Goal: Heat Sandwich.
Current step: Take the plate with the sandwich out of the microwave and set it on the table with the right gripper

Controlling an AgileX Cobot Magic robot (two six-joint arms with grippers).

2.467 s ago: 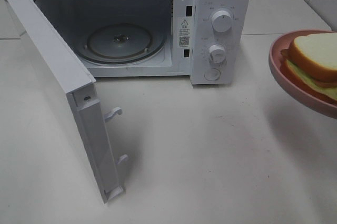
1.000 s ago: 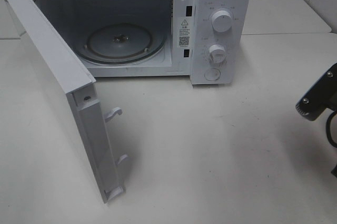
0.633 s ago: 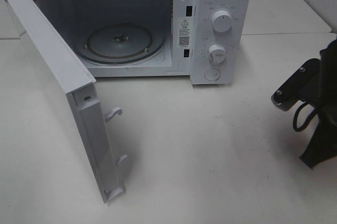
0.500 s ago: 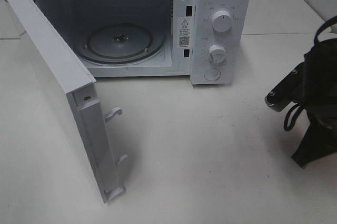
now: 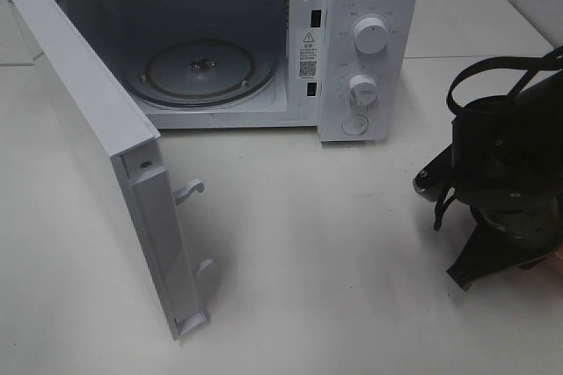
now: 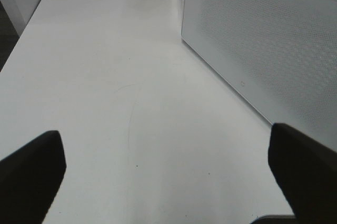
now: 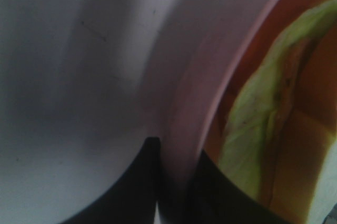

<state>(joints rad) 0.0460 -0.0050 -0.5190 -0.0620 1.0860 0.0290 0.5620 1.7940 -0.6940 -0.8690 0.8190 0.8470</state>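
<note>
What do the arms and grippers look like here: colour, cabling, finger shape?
Right arm: matte black housing with small silver screw heads, and loose black cable looped over its top. Its fingers show as dark, blurred wedges in the right wrist view. The left gripper's fingers are plain black blocks with blunt, rounded corners. No markings or labels are readable on either.

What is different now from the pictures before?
The pink plate with the sandwich is now mostly hidden at the high view's right edge. The right arm has come in there, moving leftward toward the microwave. Its pincer grips the plate's rim. The microwave door stayed open, the turntable bare, and the left pincer wide open.
</note>
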